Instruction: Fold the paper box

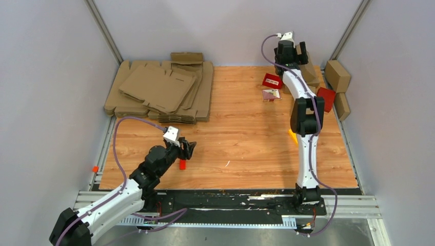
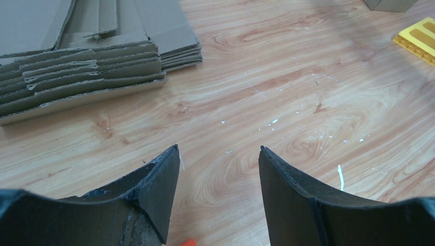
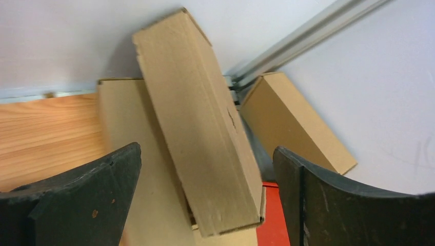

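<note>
The left arm (image 1: 115, 197) runs from the lower left corner of the frame up and to the right, bent at a dark elbow, its wrist tipped forward and down. The left pincer (image 1: 189, 148) hangs low over the surface (image 1: 246, 148), left of centre, its two dark fingers (image 2: 159, 189) parted with bare space between them. The right arm (image 1: 308, 154) rises from its base at the bottom right of centre, straight up the frame to a dark elbow, then leans leftward to the upper right. There the right pincer (image 1: 296, 51) has its fingers (image 3: 92, 195) spread wide.
</note>
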### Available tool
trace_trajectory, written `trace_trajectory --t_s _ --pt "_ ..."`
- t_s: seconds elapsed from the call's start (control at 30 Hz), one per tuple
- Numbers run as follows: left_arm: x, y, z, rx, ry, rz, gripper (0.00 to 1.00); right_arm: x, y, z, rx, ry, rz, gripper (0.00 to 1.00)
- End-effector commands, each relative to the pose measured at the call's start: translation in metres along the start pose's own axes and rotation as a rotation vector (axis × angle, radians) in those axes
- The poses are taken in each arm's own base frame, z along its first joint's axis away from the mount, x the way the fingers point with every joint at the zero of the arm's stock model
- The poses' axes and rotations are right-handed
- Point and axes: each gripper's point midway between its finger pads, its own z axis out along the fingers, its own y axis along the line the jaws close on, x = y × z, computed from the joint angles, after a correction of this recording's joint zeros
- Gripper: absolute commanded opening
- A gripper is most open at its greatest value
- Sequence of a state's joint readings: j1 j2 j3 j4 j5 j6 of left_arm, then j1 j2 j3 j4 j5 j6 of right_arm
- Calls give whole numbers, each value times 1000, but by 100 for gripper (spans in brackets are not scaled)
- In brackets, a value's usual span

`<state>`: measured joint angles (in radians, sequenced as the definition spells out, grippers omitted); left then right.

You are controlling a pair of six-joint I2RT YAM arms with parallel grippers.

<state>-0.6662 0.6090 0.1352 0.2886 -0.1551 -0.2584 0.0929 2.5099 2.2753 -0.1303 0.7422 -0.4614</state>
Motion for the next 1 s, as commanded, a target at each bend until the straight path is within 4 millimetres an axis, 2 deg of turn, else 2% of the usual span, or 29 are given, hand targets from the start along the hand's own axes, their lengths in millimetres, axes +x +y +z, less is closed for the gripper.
trace_trajectory --t_s 0.0,0.03,0.17,0.23,0.27,0.3,0.37,0.4,0.47,0.53,0.6,0.7,0.87,0.97 --pt "-17 -4 0 17 -52 20 66 -67 -8 -52 -231 -101 239 100" --pt "-17 -4 0 17 -51 21 66 -75 -4 -62 -284 -116 254 100" --pt "-18 -2 -1 7 -49 28 67 -99 -9 -95 -400 -151 333 100" --pt "-18 -1 -2 7 -53 30 68 -104 -11 -109 -459 -166 368 99" --pt "-19 -2 -3 10 -58 30 68 -104 -12 -114 -480 -170 381 95" --pt "-18 -2 -3 14 -56 32 67 -104 -12 -118 -507 -173 391 85" --pt "-17 -6 -2 35 -53 39 63 -99 -9 -120 -573 -158 426 53" --pt "-16 -8 -1 48 -50 40 62 -94 -5 -119 -618 -143 450 42" --pt "-14 -12 1 70 -30 50 59 -83 -1 -111 -674 -93 511 23" --pt "-10 -16 5 88 2 54 57 -72 5 -102 -723 -39 572 18" --pt "-6 -19 8 100 31 59 57 -54 0 -80 -734 21 643 2" --pt "-4 -23 10 118 46 57 57 -30 3 -56 -711 100 700 0" --pt "-4 -25 9 129 44 52 57 10 8 -22 -606 214 695 0" --pt "-5 -25 8 129 38 51 57 29 0 -8 -510 266 680 0"
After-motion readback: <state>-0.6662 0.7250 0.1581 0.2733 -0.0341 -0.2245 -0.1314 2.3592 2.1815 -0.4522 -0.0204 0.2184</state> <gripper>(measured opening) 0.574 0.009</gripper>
